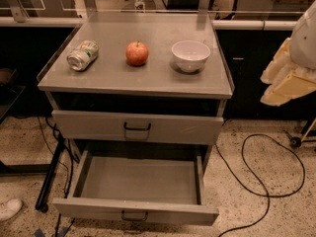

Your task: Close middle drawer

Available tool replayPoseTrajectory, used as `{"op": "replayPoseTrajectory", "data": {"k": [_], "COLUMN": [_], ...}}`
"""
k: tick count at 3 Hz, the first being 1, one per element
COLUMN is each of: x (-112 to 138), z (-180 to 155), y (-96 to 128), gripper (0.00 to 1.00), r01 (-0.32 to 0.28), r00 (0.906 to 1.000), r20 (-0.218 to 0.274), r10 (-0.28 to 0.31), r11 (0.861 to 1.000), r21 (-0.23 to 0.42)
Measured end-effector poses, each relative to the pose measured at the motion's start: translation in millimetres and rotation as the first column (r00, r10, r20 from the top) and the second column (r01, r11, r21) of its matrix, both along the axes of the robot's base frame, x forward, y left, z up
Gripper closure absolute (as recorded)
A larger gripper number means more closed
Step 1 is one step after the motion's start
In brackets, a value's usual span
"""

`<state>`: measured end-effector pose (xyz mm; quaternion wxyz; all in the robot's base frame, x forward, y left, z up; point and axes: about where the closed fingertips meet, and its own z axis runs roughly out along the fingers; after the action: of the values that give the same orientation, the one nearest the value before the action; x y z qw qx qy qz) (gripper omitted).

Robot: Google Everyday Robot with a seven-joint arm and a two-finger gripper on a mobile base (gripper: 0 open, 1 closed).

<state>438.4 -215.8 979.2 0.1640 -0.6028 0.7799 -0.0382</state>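
The middle drawer [137, 180] of the grey cabinet is pulled far out toward me. Its long plain grey interior is empty, and its low front panel [89, 209] carries a small dark wire pull [134, 216]. The drawer above it [137, 127], with a taller front and a black handle, is pushed in. My gripper [289, 78] shows as cream and white parts at the right edge, level with the cabinet top. It is well to the right of the cabinet and touches nothing.
On the cabinet top [113, 75] lie a crushed can [82, 55], a red apple [137, 53] and a white bowl [190, 56]. A black cable [256, 179] loops on the speckled floor at the right. A shoe [9, 209] is at the lower left. Dark counters stand behind.
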Motion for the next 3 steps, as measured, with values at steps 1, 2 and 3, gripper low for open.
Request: {"op": "replayPoseTrajectory", "data": {"k": [1, 2, 3], "x": [0.0, 0.0, -0.8], "z": [0.0, 0.0, -0.2], "y": [0.0, 0.0, -0.3], "gripper": [0.83, 1.0, 1.0], "r01": [0.0, 0.0, 0.002], "r00": [1.0, 1.0, 1.0], "r20": [0.0, 0.0, 0.0], "r10": [0.0, 0.0, -0.002], "r11": [1.0, 1.0, 1.0], "r21": [0.0, 0.0, 0.003]}}
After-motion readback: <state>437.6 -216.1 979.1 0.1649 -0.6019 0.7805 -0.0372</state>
